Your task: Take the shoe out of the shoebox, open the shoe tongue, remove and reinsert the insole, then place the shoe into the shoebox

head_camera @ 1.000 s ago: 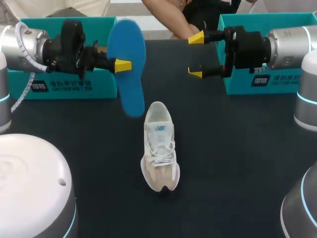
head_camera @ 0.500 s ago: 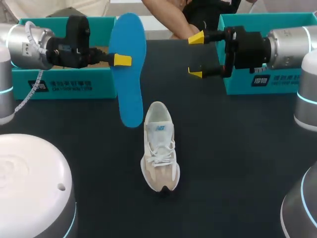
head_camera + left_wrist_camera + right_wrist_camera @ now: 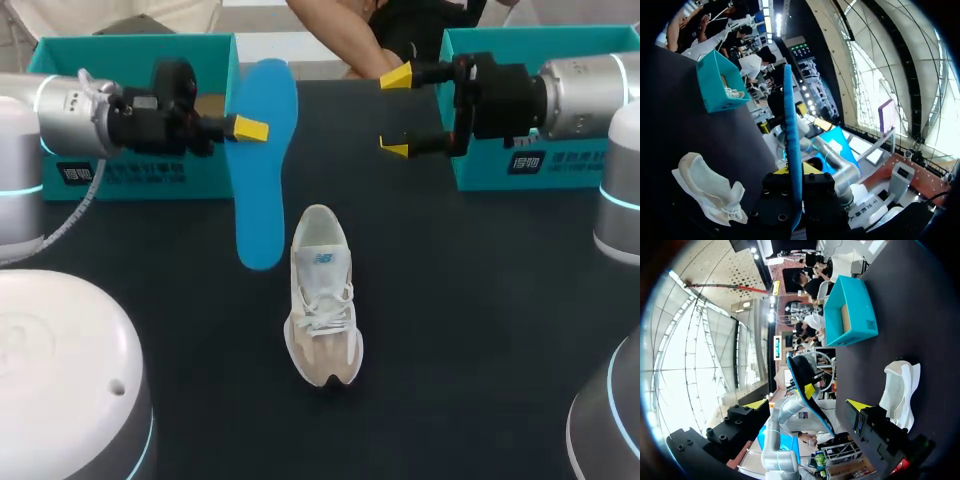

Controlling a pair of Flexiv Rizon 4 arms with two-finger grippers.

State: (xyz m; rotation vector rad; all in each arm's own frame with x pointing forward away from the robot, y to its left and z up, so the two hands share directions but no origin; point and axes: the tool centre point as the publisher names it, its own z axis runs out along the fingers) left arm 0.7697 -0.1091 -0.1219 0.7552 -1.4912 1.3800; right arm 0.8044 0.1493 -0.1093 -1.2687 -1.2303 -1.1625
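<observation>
Insole of blue foam [image 3: 262, 190], clamped in left pincer [image 3: 245, 128], had sunk toward white sneaker [image 3: 322, 300], likely for reinsertion. Right pincer [image 3: 396, 112] gaped empty

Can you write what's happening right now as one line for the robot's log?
left hand: shut on insole, held up over table | right hand: open, empty | shoe: on table, no insole

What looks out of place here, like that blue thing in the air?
The blue insole is out of the shoe: the left gripper holds it upright in the air, its lower end beside the shoe's heel. It looks odd, but nothing seems spilled or damaged.
</observation>
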